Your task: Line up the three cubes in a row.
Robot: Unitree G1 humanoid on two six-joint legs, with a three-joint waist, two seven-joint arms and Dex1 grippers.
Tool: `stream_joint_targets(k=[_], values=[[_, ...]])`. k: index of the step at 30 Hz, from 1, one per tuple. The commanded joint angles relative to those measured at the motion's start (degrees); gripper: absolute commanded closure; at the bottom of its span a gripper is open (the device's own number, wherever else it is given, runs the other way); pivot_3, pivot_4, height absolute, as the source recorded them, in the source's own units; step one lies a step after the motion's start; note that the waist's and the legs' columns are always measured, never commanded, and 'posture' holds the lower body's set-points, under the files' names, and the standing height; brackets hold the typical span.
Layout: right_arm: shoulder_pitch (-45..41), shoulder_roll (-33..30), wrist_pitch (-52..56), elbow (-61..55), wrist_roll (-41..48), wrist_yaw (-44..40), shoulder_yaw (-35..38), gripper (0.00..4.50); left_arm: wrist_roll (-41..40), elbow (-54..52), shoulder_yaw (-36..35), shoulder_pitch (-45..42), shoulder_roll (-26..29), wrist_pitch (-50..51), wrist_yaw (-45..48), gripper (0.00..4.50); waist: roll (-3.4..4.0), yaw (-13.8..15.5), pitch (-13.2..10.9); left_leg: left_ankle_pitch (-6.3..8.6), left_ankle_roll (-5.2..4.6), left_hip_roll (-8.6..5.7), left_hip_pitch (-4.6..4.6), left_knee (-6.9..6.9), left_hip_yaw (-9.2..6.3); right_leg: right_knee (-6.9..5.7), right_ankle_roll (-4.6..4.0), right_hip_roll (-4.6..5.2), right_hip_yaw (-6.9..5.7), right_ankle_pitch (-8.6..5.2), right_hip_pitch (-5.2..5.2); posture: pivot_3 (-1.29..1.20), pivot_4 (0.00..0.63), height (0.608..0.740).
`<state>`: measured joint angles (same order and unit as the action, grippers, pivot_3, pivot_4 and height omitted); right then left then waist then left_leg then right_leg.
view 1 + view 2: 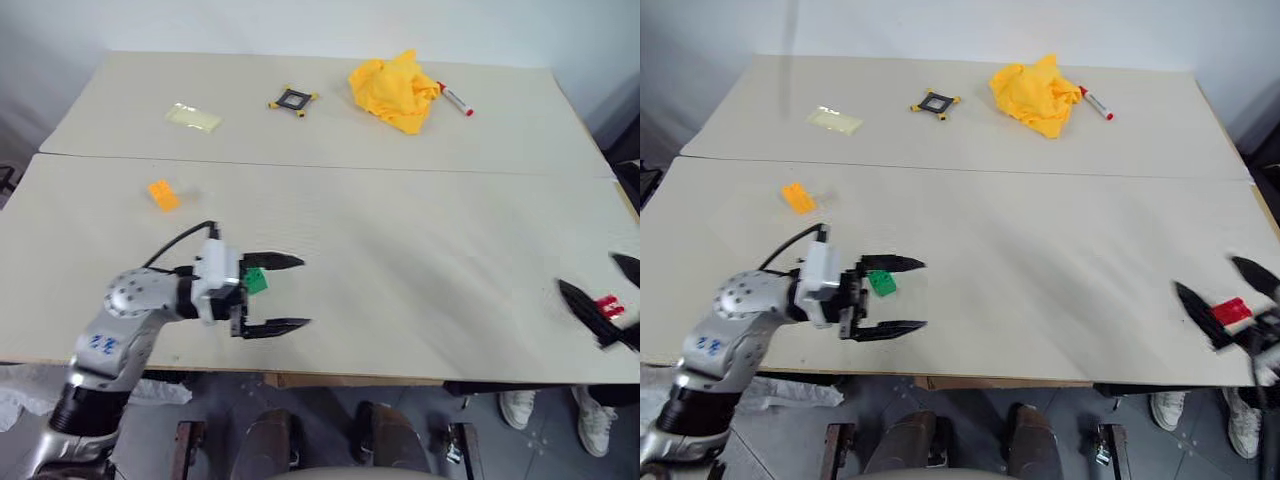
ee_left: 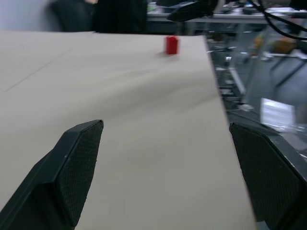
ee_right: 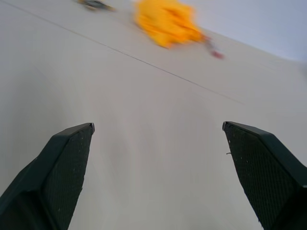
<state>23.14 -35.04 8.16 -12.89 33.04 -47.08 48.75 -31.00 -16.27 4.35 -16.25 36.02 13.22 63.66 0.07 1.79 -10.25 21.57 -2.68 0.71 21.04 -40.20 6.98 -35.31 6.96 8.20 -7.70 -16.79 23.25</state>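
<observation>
table (image 1: 400, 250) | orange cube (image 1: 162, 195) | green cube (image 1: 256, 281) | red cube (image 1: 609, 306) | yellow cloth (image 1: 395, 90) | black frame (image 1: 292, 99)

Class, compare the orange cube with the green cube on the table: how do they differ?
The orange cube lies alone on the table, clear of both grippers; the green cube sits beneath the left gripper. Orange lies farther from the robot, green nearer the front edge. Both are small blocks.
</observation>
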Motion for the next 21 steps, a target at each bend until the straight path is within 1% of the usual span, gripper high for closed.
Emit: stream_joint_targets(k=[1, 3, 5, 8, 10, 13, 15, 18, 21], values=[[5.39, 2.65, -1.85, 4.52, -2.91, 4.42, 6.24, 0.00, 2.34, 3.30, 2.77, -2.74, -1.80, -1.53, 1.56, 0.02, 0.02, -0.31, 0.01, 0.00, 0.00, 0.00, 0.00, 0.00, 0.04, 0.04, 0.01, -0.02, 0.04, 0.01, 0.00, 0.00, 0.150, 0.740], [7.19, 2.92, -1.37, 5.12, -3.06, 4.78, 6.41, 0.00, 3.02, 4.73, 2.90, -4.03, -2.50, -1.85, 1.63, 0.02, 0.04, -0.89, 0.02, 0.00, -0.01, 0.01, -0.08, 0.00, 0.16, 0.04, 0.06, -0.05, 0.18, 0.03, -0.02, 0.00, 0.150, 0.740], [8.65, 2.84, 0.23, 3.11, -1.09, 4.24, 6.24, 0.00, 2.94, 6.10, 2.19, -4.88, -2.84, -2.05, 1.68, 0.02, 0.09, -1.80, 0.05, -0.01, 0.01, 0.11, -0.22, 0.03, 0.26, 0.00, 0.06, -0.12, 0.35, 0.03, -0.02, 0.00, 0.150, 0.740], [8.73, -0.05, 3.04, 1.87, 0.05, 3.73, 5.86, 0.00, 2.06, 6.69, 1.05, -5.25, -3.22, -1.44, 1.29, 0.02, 0.23, -2.16, 0.09, -0.01, 0.04, 0.18, -0.61, 0.23, 0.37, 0.01, 0.02, -0.16, 0.49, 0.01, -0.27, 0.00, 0.150, 0.740], [6.94, -5.20, 6.90, 4.00, 0.44, 2.81, 5.83, 0.00, 0.31, 5.75, 0.58, -5.00, -3.24, 0.43, 1.87, 0.02, 0.27, -2.21, 0.09, 0.02, 0.06, 0.21, -0.83, 0.25, 0.38, 0.11, 0.02, -0.16, 0.54, 0.01, -0.51, 0.00, 0.150, 0.740], [3.49, -13.38, 12.38, 9.13, 0.21, 0.27, 4.13, 0.00, 0.36, 5.26, 0.50, -4.82, -3.49, 0.76, 1.96, 0.02, 0.27, -1.96, 0.09, 0.04, 0.01, 0.19, -0.85, 0.19, 0.34, 0.13, 0.02, -0.07, 0.75, 0.02, -0.59, 0.00, 0.150, 0.740], [1.15, -19.01, 14.72, 13.42, -1.05, -3.16, 1.23, 0.00, 0.61, 4.86, 0.55, -4.61, -3.68, 0.84, 1.85, 0.02, 0.27, -1.73, 0.09, 0.04, 0.00, 0.19, -0.83, 0.20, 0.27, 0.24, 0.02, -0.05, 0.89, 0.01, -0.61, 0.00, 0.150, 0.740], [-2.79, -25.88, 16.66, 20.36, -4.22, -6.72, -4.60, 0.00, 1.08, 4.83, 0.69, -4.61, -4.04, 0.64, 1.72, 0.02, 0.26, -1.18, 0.09, 0.03, -0.01, 0.17, -0.76, 0.18, 0.10, 0.28, 0.01, -0.05, 0.74, 0.01, -0.69, 0.00, 0.150, 0.740], [-9.22, -30.09, 15.83, 26.75, -7.15, -9.39, -11.49, 0.00, 1.46, 4.33, 0.63, -4.15, -4.26, 0.33, 1.27, 0.02, 0.25, -0.86, 0.08, 0.04, -0.05, 0.14, -0.73, 0.16, 0.11, 0.29, 0.01, -0.01, 0.67, 0.01, -0.69, 0.00, 0.150, 0.740]])
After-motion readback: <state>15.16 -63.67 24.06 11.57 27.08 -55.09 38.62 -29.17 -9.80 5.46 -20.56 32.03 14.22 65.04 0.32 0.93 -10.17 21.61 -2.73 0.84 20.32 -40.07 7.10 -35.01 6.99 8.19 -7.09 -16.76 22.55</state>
